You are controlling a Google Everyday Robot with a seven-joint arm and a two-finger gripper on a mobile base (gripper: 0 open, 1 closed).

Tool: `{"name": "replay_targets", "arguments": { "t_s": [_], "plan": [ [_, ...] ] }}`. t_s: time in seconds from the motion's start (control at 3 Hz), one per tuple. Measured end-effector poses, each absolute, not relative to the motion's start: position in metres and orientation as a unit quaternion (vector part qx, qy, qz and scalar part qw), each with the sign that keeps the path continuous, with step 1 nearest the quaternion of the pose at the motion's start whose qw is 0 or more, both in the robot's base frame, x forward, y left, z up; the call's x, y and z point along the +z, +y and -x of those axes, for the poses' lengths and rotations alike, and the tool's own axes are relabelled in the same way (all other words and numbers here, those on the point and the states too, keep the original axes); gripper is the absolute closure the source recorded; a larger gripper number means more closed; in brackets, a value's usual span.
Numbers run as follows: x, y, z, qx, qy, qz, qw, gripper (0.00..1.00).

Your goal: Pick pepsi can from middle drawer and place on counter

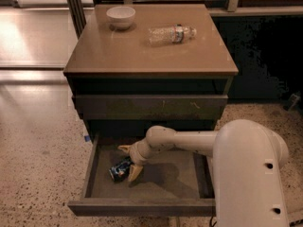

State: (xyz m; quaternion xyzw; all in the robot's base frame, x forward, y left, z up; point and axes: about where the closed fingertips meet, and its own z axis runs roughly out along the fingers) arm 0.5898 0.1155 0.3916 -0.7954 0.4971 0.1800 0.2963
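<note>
The pepsi can lies on its side on the floor of the open middle drawer, at its left part. My gripper reaches into the drawer from the right, its two tan fingers spread open on either side of the can's right end. One fingertip is in front of the can, the other behind it. The counter is the tan-brown top of the cabinet above.
A white bowl and a clear plastic bottle lying on its side sit on the counter. A shut drawer front with pale scratches is above the open drawer. My white arm fills the lower right. Speckled floor lies to the left.
</note>
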Motion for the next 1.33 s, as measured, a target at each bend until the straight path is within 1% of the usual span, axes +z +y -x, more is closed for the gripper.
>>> {"name": "replay_targets", "arguments": {
  "t_s": [0.33,0.67,1.0,1.33],
  "plan": [
    [0.3916,0.1156,-0.5898,0.18,0.497,0.795,0.296,0.4],
    [0.3916,0.1156,-0.5897,0.18,0.497,0.795,0.296,0.71],
    [0.3915,0.1156,-0.5897,0.18,0.497,0.795,0.296,0.94],
    [0.3915,0.1156,-0.5897,0.18,0.497,0.795,0.296,1.0]
  ]
}}
